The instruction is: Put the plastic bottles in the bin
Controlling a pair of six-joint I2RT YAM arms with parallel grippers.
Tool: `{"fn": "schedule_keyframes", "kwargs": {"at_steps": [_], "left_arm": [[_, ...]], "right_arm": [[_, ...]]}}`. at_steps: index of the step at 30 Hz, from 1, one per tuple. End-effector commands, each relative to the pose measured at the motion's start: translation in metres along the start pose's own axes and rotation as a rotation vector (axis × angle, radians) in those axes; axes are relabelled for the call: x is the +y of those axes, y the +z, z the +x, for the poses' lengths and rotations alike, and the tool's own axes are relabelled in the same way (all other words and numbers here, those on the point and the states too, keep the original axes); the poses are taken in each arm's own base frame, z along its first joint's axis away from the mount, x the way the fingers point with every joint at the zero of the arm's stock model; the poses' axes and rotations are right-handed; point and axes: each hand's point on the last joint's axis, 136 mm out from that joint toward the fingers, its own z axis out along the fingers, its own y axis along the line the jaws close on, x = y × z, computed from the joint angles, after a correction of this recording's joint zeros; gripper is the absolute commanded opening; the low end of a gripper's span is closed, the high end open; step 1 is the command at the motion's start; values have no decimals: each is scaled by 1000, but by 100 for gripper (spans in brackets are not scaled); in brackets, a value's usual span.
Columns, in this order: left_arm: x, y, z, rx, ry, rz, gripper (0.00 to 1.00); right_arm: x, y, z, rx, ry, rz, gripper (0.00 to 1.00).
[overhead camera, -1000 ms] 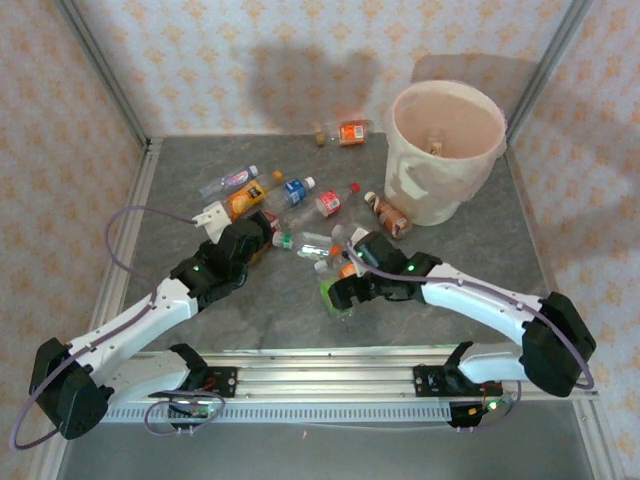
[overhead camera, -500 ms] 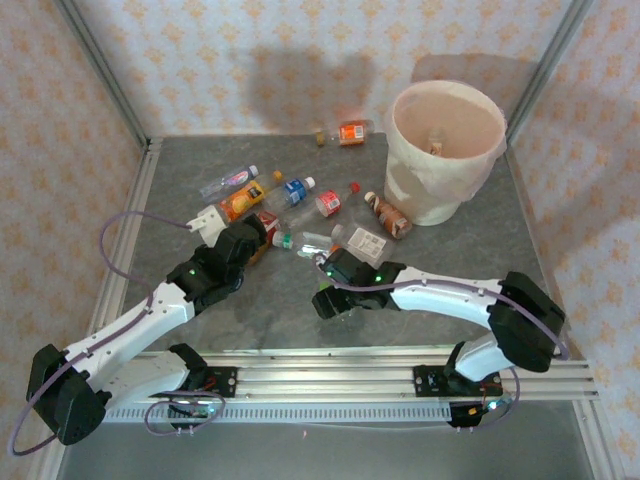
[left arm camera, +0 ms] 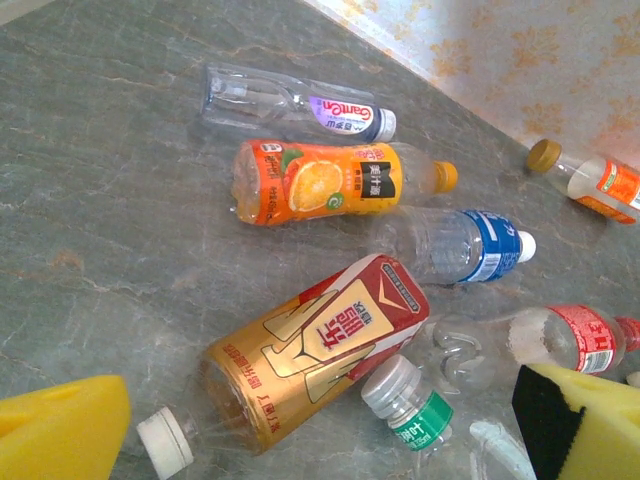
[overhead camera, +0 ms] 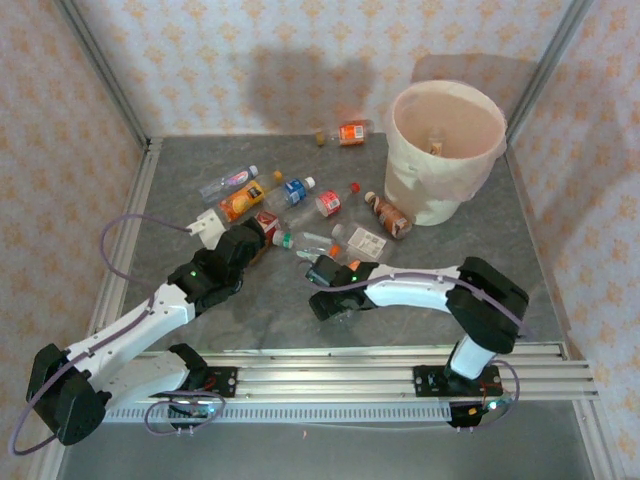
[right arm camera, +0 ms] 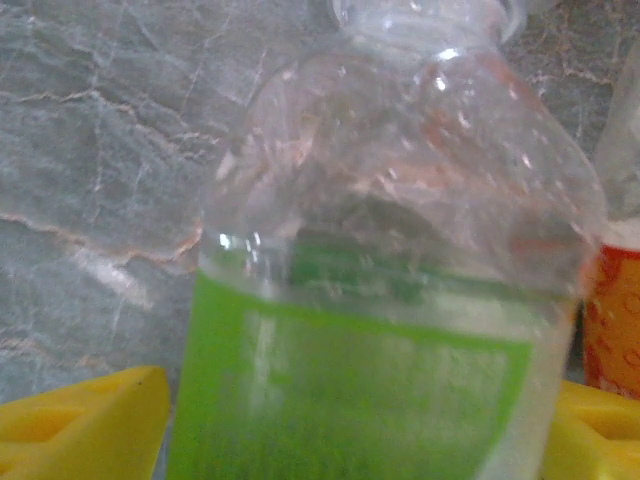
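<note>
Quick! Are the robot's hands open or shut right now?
Left hand: open, holding nothing.
Right hand: around the green-label bottle; gripping or not, cannot tell.

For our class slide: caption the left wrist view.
Open left gripper facing a red-and-gold bottle lying among others on the table.

Surface: grey, marble-veined tabletop (overhead camera: 560, 250).

Stood on it at the far right: large cream-white round tub (overhead camera: 432, 195), upright.

Laid on their sides at left centre, in a loose cluster:
- clear bottle with whitish cap (left arm camera: 300, 100)
- orange-labelled bottle with orange cap (left arm camera: 320, 182)
- blue-labelled bottle with white cap (left arm camera: 470, 243)
- red-labelled clear bottle (left arm camera: 570, 335)
- red-and-gold labelled bottle with white cap (left arm camera: 310, 350)
- green-labelled bottle with whitish cap (left arm camera: 410, 405)

Found by the far edge: orange-labelled bottle with gold cap (overhead camera: 345, 133).

Placed just beside the tub: brown-striped bottle (overhead camera: 387, 215).
</note>
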Motion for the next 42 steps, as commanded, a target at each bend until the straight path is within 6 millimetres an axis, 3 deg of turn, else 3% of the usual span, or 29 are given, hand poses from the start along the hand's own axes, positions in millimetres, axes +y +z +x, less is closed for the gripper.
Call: {"fn": "schedule_keyframes", "kwargs": {"at_steps": [1,13,20,25,31,42], "left_arm": [[19,-1,-7,-45,-13,-70,100],[23,-2,-9,-55,-25,-77,100],[24,-2,-9,-53,-24,-79,100],[23,-6,-13,-57,-31,-67,100],[17,-5,-13,-47,-48,-39,100],[9,0,-8,-15,-29,-43,100]], "right_arm": [[-5,2,-7,-16,3,66,80],[-3,-19,-19,-100,-31,25,56],[-2,-32,-22,-103,-48,21,50],[-10,-68,-39,-180,-59,44,49],[-32,-118,-76,-364,-7,94,47],[-99,-213,-170,-761,164,148,47]]}}
